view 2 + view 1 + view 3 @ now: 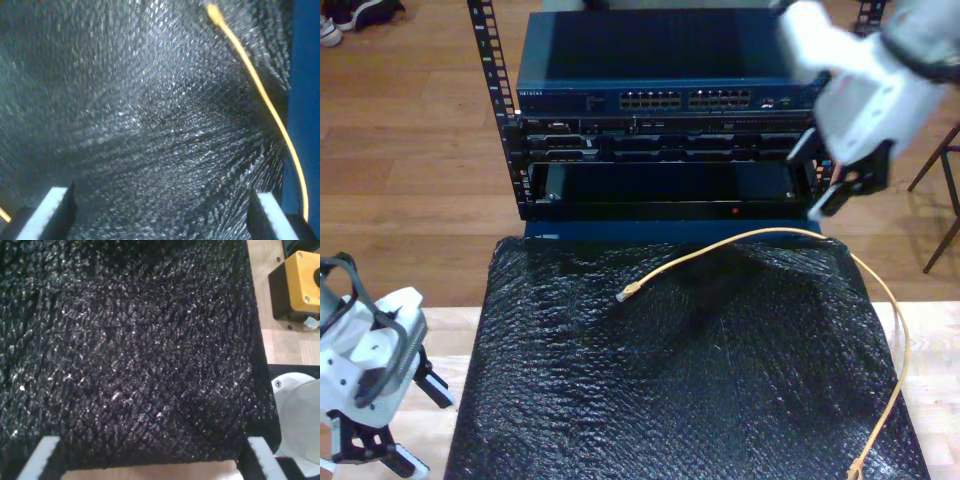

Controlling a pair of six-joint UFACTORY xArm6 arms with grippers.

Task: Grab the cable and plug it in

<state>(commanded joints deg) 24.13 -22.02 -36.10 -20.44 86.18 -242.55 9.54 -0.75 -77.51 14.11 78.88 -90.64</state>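
**Both grippers open, yellow cable lying free on the black mat**

At the near left corner of the exterior view, my first gripper (375,455) hangs low over the wooden table (440,345), just off the left edge of the black textured mat (670,390). Its white-padded fingers (42,457) stand wide apart with nothing between them; past them lie the mat and, on the wood beyond its edge, a yellow and black button box (295,287).

The cable (880,330) rests on the mat, touched by neither gripper. From the near right corner of the exterior view it runs up along the mat's right edge, bends left along the far edge, and ends with its plug (626,293) on the mat left of centre.

Farther back, at the exterior view's upper right, my second gripper (845,190) hovers blurred above the mat's far right corner. Its fingers (45,215) are spread apart and empty, the cable passing beside one.

Beyond the mat stands the rack (660,110), with a blue network switch (660,60) on top.
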